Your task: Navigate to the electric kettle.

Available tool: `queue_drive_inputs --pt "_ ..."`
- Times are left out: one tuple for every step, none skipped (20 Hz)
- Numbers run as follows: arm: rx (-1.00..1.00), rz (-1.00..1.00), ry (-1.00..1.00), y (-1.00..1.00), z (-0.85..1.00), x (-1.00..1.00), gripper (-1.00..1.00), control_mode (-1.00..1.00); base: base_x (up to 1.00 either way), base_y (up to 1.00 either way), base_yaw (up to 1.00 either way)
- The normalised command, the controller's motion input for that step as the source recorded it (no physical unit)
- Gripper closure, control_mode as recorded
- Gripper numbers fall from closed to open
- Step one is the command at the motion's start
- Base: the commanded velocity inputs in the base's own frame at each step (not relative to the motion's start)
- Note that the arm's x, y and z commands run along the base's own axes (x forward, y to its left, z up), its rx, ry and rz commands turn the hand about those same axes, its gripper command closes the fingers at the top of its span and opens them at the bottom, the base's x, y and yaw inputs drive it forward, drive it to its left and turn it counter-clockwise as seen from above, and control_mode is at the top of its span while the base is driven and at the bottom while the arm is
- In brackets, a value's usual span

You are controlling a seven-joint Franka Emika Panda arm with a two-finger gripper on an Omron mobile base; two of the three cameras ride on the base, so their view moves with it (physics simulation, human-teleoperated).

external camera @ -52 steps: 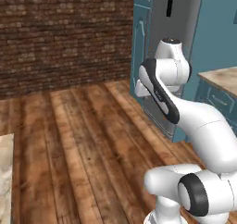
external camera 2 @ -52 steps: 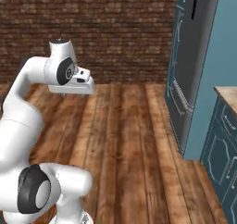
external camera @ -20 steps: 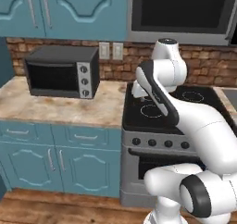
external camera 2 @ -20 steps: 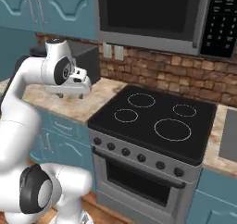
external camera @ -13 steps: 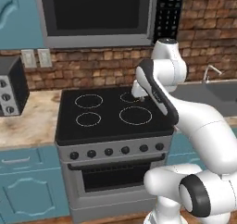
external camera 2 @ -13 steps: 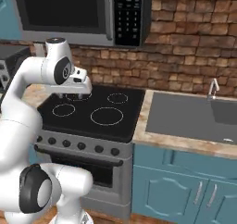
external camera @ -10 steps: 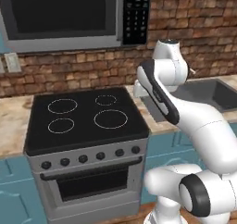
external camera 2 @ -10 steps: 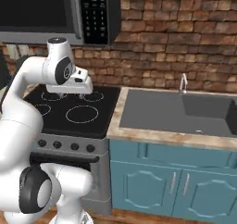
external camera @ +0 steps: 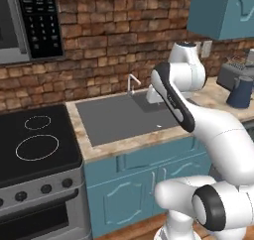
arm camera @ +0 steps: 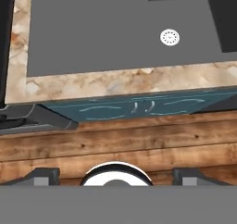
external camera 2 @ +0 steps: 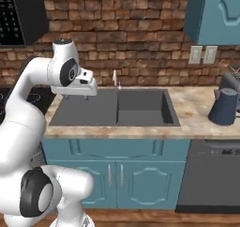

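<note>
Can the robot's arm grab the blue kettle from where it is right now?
Probably not yet. The kettle stands on the counter far to the right, past the sink, while the gripper hangs over the sink's left side. Nothing blocks the way; it just looks too far.

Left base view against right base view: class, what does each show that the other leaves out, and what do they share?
Left base view alone: the stove's knobs.

Right base view alone: the dishwasher front.

Both: the sink, the faucet, the brick wall and the dark blue electric kettle on the counter at the right.
</note>
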Motion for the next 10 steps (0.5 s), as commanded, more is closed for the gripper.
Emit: queue_drive_inputs --pt "0.00 0.00 0.00 0.00 0.00 0.00 -1.00 1.00 0.46 -1.00 -0.17" --pt "0.00 0.00 0.00 0.00 0.00 0.00 -1.00 1.00 0.49 -1.00 -0.17" --pt "0.00 0.00 0.00 0.00 0.00 0.00 -1.00 1.00 0.46 -1.00 -0.14" --pt "0.00 0.00 0.00 0.00 0.00 0.00 -1.00 1.00 0.46 -1.00 -0.12" --pt "0.00 0.00 0.00 0.00 0.00 0.00 -1.00 1.00 0.51 -1.00 -0.08" --pt "0.00 0.00 0.00 0.00 0.00 0.00 -1.00 1.00 0.51 -1.00 -0.05" --pt "0.00 0.00 0.00 0.00 0.00 0.00 -1.00 1.00 0.58 -1.00 -0.02" --pt "0.00 0.00 0.00 0.00 0.00 0.00 -1.00 1.00 0.61 -1.00 0.00" --pt "0.00 0.00 0.00 0.00 0.00 0.00 -1.00 1.00 0.65 -1.00 0.00" --pt "0.00 0.00 0.00 0.00 0.00 0.00 -1.00 1.00 0.64 -1.00 0.08"
